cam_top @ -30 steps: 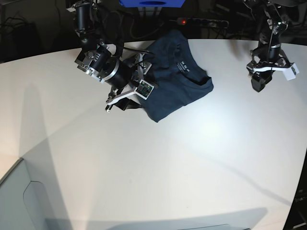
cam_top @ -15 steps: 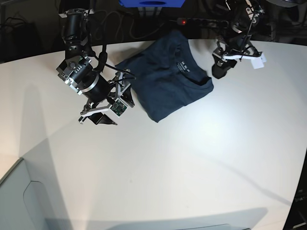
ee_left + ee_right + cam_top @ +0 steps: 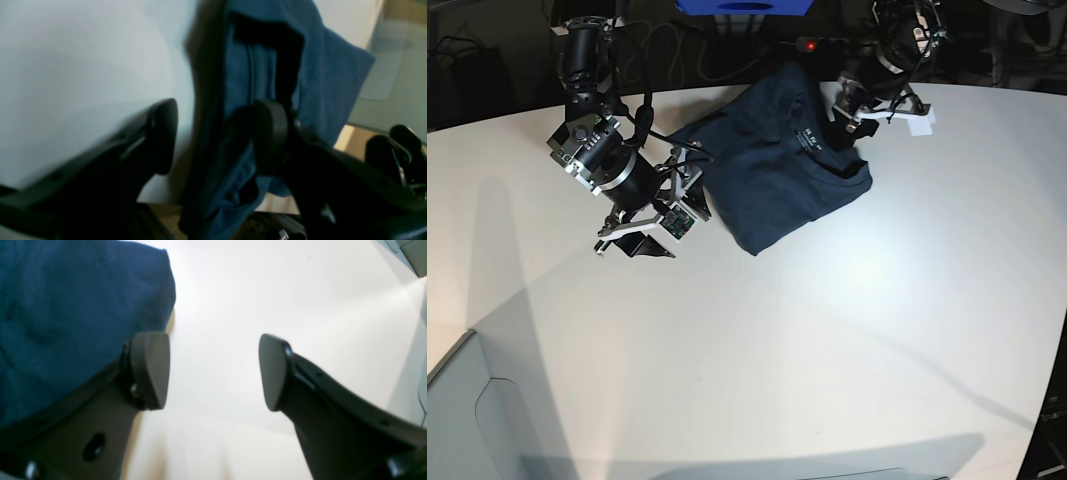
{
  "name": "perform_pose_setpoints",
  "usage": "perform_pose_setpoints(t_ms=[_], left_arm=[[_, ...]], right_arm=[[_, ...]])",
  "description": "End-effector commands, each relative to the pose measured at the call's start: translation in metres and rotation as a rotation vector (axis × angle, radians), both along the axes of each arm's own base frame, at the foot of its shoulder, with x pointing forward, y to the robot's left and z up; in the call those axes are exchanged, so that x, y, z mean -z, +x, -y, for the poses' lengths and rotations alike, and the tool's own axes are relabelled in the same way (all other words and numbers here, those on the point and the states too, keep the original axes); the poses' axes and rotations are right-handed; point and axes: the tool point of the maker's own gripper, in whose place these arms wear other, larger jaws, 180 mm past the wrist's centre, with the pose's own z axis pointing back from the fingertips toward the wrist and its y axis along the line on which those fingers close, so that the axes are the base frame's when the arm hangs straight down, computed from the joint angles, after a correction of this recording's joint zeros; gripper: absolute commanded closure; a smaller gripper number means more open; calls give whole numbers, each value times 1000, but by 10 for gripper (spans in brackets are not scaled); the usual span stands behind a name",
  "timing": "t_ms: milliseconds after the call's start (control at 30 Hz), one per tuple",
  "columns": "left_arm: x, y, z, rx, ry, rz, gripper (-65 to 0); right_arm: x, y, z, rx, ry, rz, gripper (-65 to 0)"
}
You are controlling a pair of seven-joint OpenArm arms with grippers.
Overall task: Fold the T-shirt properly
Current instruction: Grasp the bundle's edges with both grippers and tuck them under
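Observation:
The dark navy T-shirt (image 3: 777, 170) lies folded into a rough rectangle at the back of the white table (image 3: 827, 330), with its neckline label facing up. My left gripper (image 3: 845, 112) is at the shirt's far right edge near the collar. In the left wrist view this gripper (image 3: 217, 136) is open, and a hanging fold of the T-shirt (image 3: 320, 66) runs between its fingers (image 3: 270, 136). My right gripper (image 3: 637, 245) hovers just left of the shirt. In the right wrist view it (image 3: 213, 371) is open over bare table, with the T-shirt (image 3: 66, 306) beside its left finger.
The table's back edge runs close behind the shirt. Beyond it lie a power strip with a red light (image 3: 807, 44) and a blue object (image 3: 742, 6). A grey panel (image 3: 457, 410) sits at the front left corner.
My left arm has swung in from the right side of the table to the shirt's collar edge, and its jaws have widened. My right arm has drawn back leftward off the shirt.

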Motion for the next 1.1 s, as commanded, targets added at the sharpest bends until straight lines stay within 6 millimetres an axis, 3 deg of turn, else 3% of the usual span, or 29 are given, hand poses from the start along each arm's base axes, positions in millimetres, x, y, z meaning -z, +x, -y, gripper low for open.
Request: perform_pose_setpoints(t_ms=[0, 233, 400, 467, 600, 767, 1067], left_arm=[[-2, 3, 6, 12, -15, 7, -350], [-8, 22, 25, 94, -32, 52, -350], [3, 30, 30, 101, -54, 36, -349], [5, 32, 30, 101, -58, 36, -349], [5, 34, 33, 131, -52, 39, -349], [2, 35, 36, 172, -39, 46, -349], [5, 33, 35, 168, -41, 36, -349]], right_arm=[[-11, 3, -5, -25, 24, 37, -396], [-11, 3, -5, -25, 24, 37, -396], [-11, 1, -8, -29, 30, 33, -376], [-9, -3, -15, -44, 26, 19, -297], [-13, -8, -37, -99, 52, 23, -11], [-16, 5, -66, -122, 117, 17, -2], [23, 31, -91, -164, 211, -77, 0]])
